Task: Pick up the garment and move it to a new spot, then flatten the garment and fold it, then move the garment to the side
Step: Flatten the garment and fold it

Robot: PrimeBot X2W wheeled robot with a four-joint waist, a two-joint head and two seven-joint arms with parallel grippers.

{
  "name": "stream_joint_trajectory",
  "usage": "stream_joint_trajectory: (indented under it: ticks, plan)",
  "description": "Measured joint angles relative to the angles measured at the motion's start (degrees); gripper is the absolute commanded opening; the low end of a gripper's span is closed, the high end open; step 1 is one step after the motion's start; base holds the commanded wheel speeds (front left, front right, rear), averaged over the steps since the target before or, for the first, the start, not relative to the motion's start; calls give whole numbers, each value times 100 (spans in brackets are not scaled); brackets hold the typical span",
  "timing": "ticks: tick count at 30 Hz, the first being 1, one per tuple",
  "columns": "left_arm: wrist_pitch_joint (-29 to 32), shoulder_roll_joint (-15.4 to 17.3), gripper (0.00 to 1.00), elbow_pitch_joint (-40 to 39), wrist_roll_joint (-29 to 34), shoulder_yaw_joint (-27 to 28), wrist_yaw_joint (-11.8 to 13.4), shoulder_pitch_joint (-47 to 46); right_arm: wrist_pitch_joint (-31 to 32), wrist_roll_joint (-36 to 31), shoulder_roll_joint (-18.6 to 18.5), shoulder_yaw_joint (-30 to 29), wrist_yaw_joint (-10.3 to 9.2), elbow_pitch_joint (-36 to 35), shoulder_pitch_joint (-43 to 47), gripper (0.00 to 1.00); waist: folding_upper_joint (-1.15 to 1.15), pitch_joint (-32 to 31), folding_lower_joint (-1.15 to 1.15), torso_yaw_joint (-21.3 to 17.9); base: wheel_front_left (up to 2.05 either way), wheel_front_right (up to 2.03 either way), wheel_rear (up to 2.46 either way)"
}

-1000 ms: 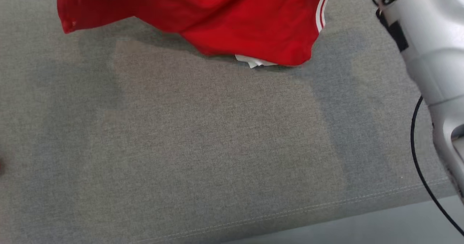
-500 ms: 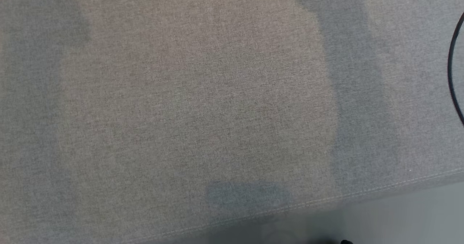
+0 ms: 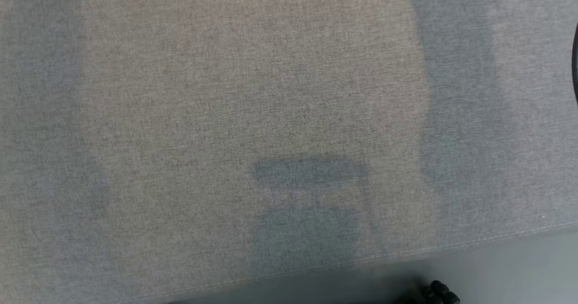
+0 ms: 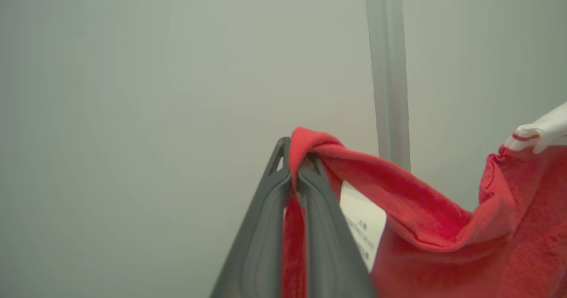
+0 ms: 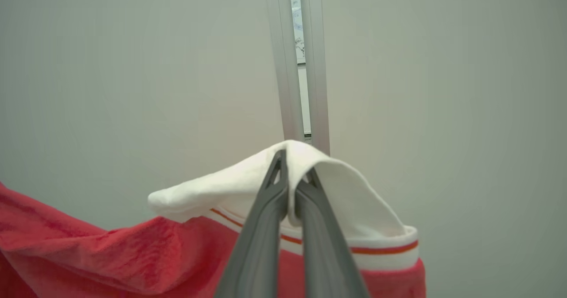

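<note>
The garment (image 4: 443,240) is red cloth with a white label and a white, red-striped edge. In the left wrist view my left gripper (image 4: 294,165) is shut on a red fold of it, held up in front of a pale wall. In the right wrist view my right gripper (image 5: 291,174) is shut on the garment's white edge (image 5: 345,200), with red cloth hanging below to the left. The cloth sags between the two grips.
The head view looks down on a grey fabric surface (image 3: 226,114) crossed by soft shadows, its stitched front edge (image 3: 496,238) at the lower right, pale floor beyond. A grey vertical post (image 4: 390,67) stands against the wall behind the grippers. A dark cable (image 3: 575,69) shows at the right edge.
The head camera has hardly moved, but the red garment and my right forearm have left its top edge, and the front edge sits about where it was. A blocky shadow has grown near the bottom centre.
</note>
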Motion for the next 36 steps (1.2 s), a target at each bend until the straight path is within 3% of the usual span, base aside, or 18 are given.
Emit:
stream_joint_trajectory:
  ticks: [8, 15, 25, 36]
  plan:
    - [-304, 41, 0, 82, -341, 148, -112, 600, 53, 299, 47, 325, 0, -424, 667, 0, 0, 288, 0, 45, 0, 0, 0]
    - [-448, 377, 0, -616, -521, 511, -148, 1845, 86, 1140, -165, 747, 0, -1393, 1918, 0, 0, 231, 0, -85, 0, 0, 0]
    - [-472, 575, 0, -2679, -325, 1589, 299, 4621, -69, 1941, -645, 1205, 0, -2409, 4165, 0, 0, -379, -1, -142, 0, 0, 0]
    - [-472, 145, 0, -4100, -105, 2429, 638, 7541, -98, 1946, -965, 967, 0, -3732, 6503, 0, 0, -1195, -1, -120, 0, 0, 0]
